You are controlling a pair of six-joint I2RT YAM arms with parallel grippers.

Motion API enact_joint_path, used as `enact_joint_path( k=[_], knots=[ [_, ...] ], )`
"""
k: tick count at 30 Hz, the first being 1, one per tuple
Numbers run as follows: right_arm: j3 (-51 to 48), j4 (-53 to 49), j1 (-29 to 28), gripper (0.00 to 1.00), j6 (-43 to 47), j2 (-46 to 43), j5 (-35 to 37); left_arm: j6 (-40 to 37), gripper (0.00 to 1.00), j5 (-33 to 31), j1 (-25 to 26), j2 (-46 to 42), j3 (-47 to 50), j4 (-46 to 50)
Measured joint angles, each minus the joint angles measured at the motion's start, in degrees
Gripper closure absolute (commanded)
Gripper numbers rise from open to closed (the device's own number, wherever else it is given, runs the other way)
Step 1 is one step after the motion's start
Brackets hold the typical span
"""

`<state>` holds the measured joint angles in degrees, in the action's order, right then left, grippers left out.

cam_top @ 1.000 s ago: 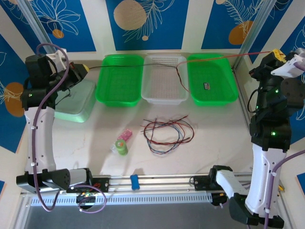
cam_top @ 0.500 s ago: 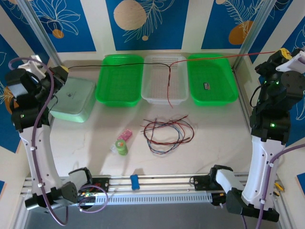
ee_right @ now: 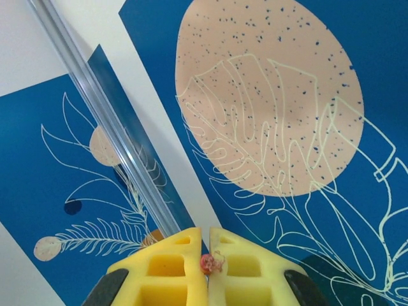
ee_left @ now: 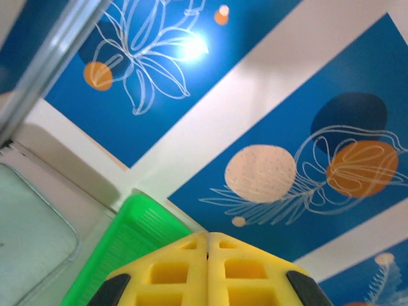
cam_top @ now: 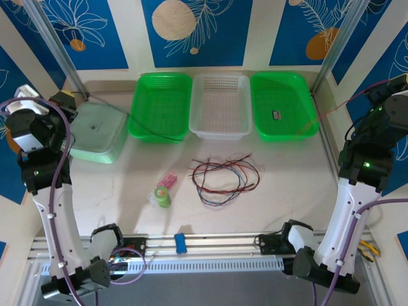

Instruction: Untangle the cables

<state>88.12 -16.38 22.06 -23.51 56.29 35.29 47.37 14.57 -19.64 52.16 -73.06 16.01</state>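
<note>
A loose bundle of red, black and blue-grey cables (cam_top: 223, 178) lies in loops at the table's middle. My left gripper (cam_top: 67, 99) is raised at the far left. Its yellow jaws (ee_left: 207, 239) are shut, and a black cable (cam_top: 150, 131) runs from it and sags over the left green tray. My right gripper (cam_top: 398, 81) is raised at the far right. It is shut (ee_right: 208, 255) on the frayed end of a red cable (ee_right: 208, 262). This red cable (cam_top: 331, 111) slopes down toward the right green tray.
A green tray (cam_top: 143, 83), a white tray (cam_top: 220, 78) and a second green tray (cam_top: 280, 76) line the back; a small dark item (cam_top: 276, 115) lies in the last. A mint lid (cam_top: 99, 131) sits left. A green roll (cam_top: 163, 196) and pink piece (cam_top: 167, 180) lie near the bundle.
Both arms swung outward, away from each other. The black and red cables, stretched in one line across the trays before, have come apart and now hang slack on their own sides.
</note>
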Motion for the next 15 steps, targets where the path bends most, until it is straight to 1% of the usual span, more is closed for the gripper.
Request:
enact_joint_path(
  k=[3, 8, 12, 15],
  knots=[
    [-0.15, -0.33, 0.11, 1.00, -1.55, -0.37, -2.14, 1.81, 1.00, 0.44, -0.04, 0.59, 0.26, -1.66],
    [-0.15, -0.74, 0.09, 1.00, -3.21, -1.14, -7.26, 5.29, 1.00, 6.23, 0.09, 4.96, -1.57, -7.06],
    [-0.07, -1.09, 0.09, 1.00, -3.82, -1.38, -10.51, 6.84, 1.00, 9.46, 0.46, 8.52, -5.55, -8.46],
    [0.59, -1.46, 0.07, 1.00, -4.00, -1.18, -12.15, 8.41, 1.00, 10.08, 1.29, 11.37, -10.73, -10.88]
  ],
)
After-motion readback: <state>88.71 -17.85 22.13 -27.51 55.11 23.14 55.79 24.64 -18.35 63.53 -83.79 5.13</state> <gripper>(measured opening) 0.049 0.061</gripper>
